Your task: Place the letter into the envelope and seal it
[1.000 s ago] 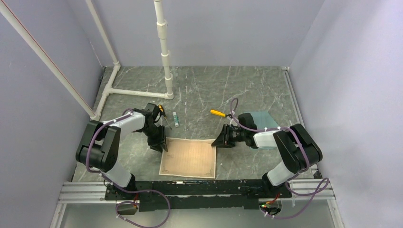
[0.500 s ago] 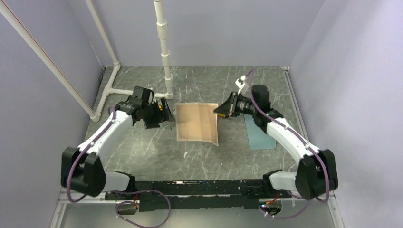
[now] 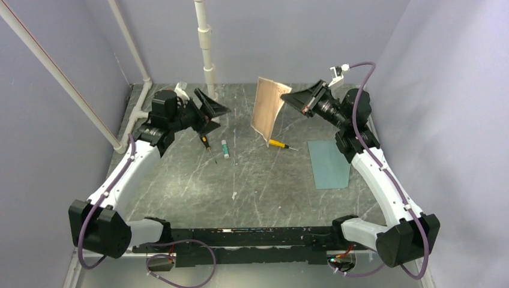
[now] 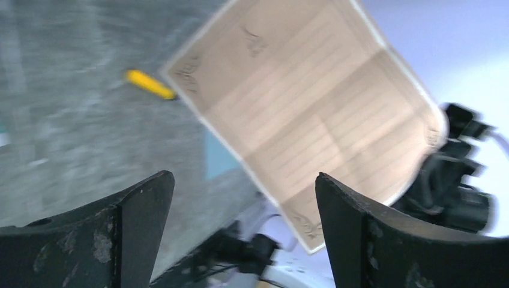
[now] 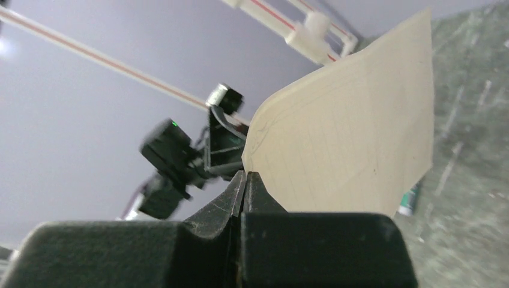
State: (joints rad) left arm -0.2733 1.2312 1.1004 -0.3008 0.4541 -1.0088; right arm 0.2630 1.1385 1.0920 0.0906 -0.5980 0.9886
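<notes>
The letter [image 3: 267, 111], a tan lined sheet with a printed border, hangs nearly upright above the back of the table. My right gripper [image 3: 288, 96] is shut on its upper right corner; in the right wrist view the jaws [image 5: 245, 174] pinch the edge of the letter [image 5: 360, 138]. Raised at the back left, my left gripper [image 3: 221, 117] is open and faces the sheet with a gap between them. The left wrist view shows the letter [image 4: 312, 114] beyond the spread left gripper [image 4: 245, 180]. The teal envelope [image 3: 329, 163] lies flat on the table at the right.
A yellow-handled screwdriver [image 3: 276, 143] lies under the hanging sheet. A second screwdriver [image 3: 205, 142] and a small white and green tube [image 3: 224, 149] lie left of centre. A white pipe frame [image 3: 206, 48] stands at the back left, and walls close three sides.
Both arms rose and swung to the back of the table. The right gripper shut on the letter and lifted it from flat to hanging. The left gripper opened wide, apart from the sheet.
</notes>
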